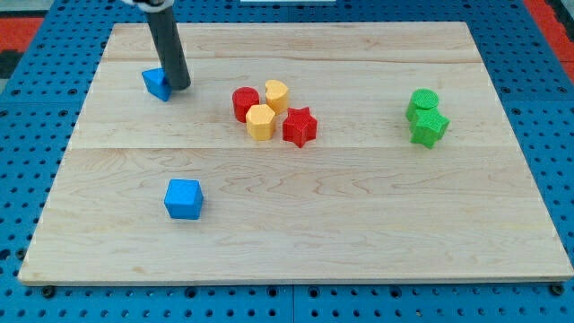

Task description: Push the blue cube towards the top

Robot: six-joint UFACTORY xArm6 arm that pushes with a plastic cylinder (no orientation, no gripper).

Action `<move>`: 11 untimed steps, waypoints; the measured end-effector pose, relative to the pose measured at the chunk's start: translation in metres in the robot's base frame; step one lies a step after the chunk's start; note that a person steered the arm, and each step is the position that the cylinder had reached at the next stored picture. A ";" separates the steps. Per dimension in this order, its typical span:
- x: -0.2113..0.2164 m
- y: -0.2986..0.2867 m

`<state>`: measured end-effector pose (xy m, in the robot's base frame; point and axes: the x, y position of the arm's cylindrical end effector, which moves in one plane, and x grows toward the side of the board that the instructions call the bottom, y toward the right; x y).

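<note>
A blue cube (183, 198) sits on the wooden board (359, 242) at the lower left. A second, smaller blue block (156, 83) lies at the upper left. My tip (179, 87) stands right beside that upper blue block, on its right side, touching or nearly touching it. The dark rod rises from there to the view's top. The tip is far above the lower blue cube in the view.
A cluster sits near the middle: a red cylinder (245, 102), a yellow heart-shaped block, a yellow hexagonal block (260, 122) and a red star (300, 126). Two green blocks (426, 117) are stacked close together at the right.
</note>
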<state>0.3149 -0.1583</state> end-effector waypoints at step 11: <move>0.242 -0.030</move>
